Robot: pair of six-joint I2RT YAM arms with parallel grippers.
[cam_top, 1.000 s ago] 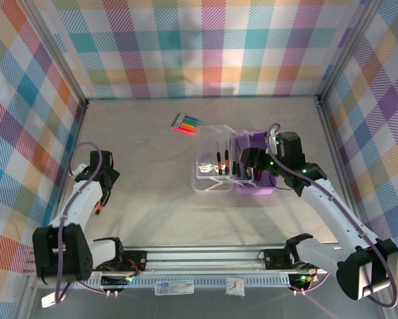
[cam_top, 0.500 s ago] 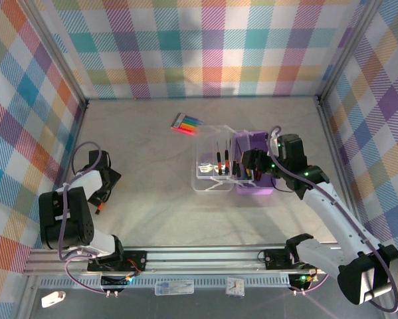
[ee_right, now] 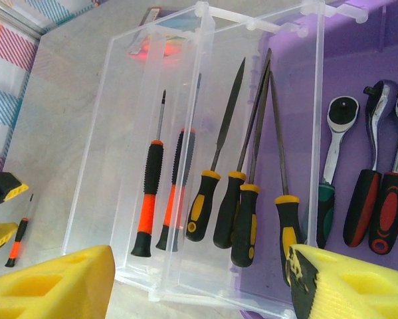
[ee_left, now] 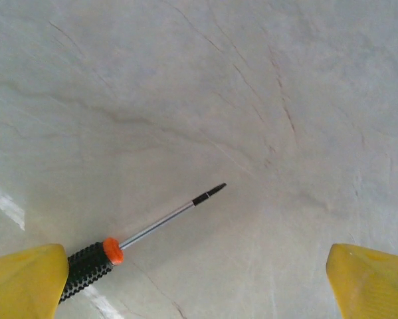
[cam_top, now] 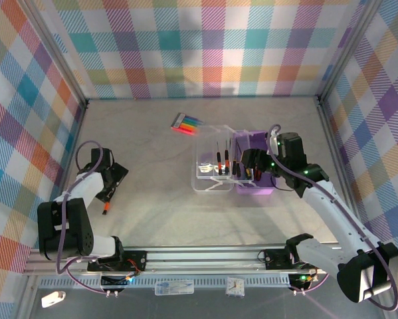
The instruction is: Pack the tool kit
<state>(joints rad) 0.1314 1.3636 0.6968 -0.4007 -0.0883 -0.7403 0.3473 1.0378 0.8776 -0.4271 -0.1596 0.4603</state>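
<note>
1. The tool kit (cam_top: 255, 188) sits right of the bench's (cam_top: 159, 219) centre. Its clear lid (cam_top: 208, 181) is swung flat toward the left edge, which leaves the slots bare for loading.
2. A row of screwdrivers (ee_right: 149, 199) is already clipped in the lid, and ratchet handles (ee_right: 368, 206) lie in the purple base.
3. One loose screwdriver (ee_left: 92, 260) lies flat near the bench's left edge, well apart from the kit. It is probably the piece left to pack.
4. The left gripper (ee_left: 197, 282) hangs low over that spot, aimed down at the bench with its fingers spread wide and grasping nothing. The handle lies against or just beside one yellow pad (ee_left: 22, 282); I cannot tell which. It is off to one side, with only its front end between the fingers, so a sideways shift looks necessary before closing.
5. The right gripper (ee_right: 199, 286) hovers above the kit's near side, tilted down at it, with fingers parted and empty. The arm reaches in from the near right corner with its elbow bent, perhaps ready to steady the box.
6. A marker pack (cam_top: 187, 123) lies beyond the kit, toward the far edge.
</note>
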